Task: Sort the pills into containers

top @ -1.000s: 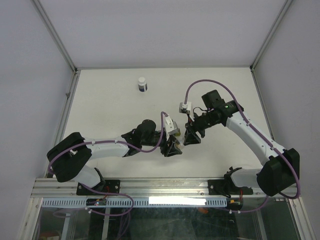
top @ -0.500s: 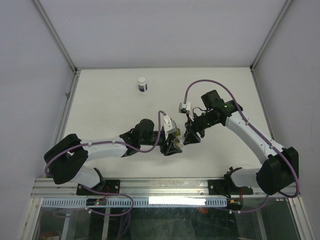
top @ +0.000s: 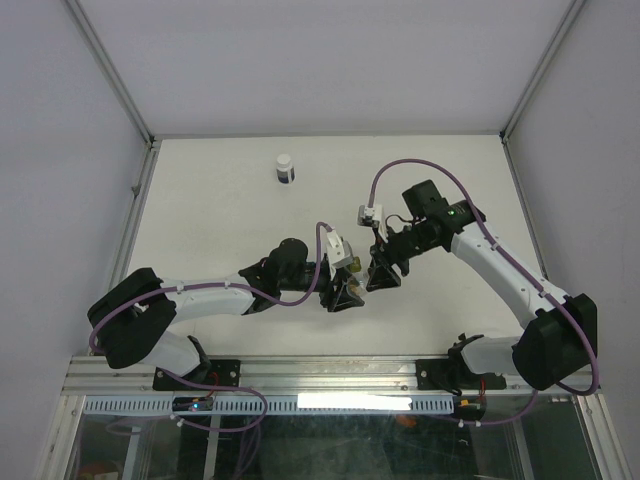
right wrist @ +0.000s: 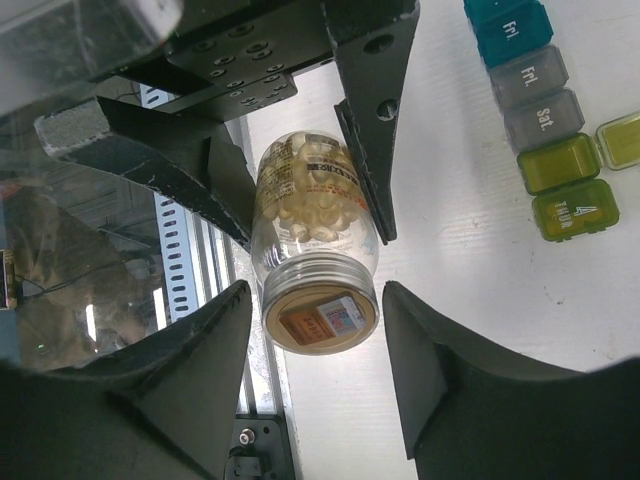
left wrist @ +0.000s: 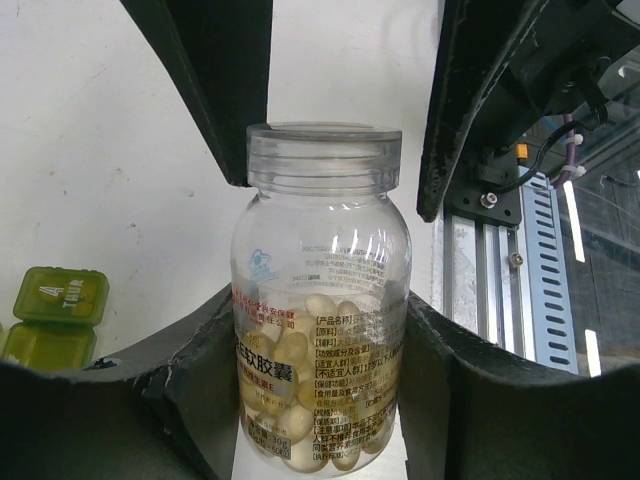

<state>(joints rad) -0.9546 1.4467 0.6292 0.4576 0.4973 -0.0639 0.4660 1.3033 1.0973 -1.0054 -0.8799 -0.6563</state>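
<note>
Pills [left wrist: 300,345] fill a clear bottle [left wrist: 322,240] clamped in the left gripper [left wrist: 318,335]; the right gripper [right wrist: 315,295] flanks its cap [right wrist: 320,318], fingers [right wrist: 425,380] unclenched.

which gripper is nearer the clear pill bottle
Left. The left gripper is clamped on the body of the clear pill bottle; the right gripper is open, its fingers flanking the cap with gaps either side.

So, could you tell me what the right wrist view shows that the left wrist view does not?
Only the right wrist view shows the sticker on the cap and the teal and grey compartments. Both wrist views show print on the label. Both show the clear pill bottle in the left gripper and the green Thursday compartment.
</note>
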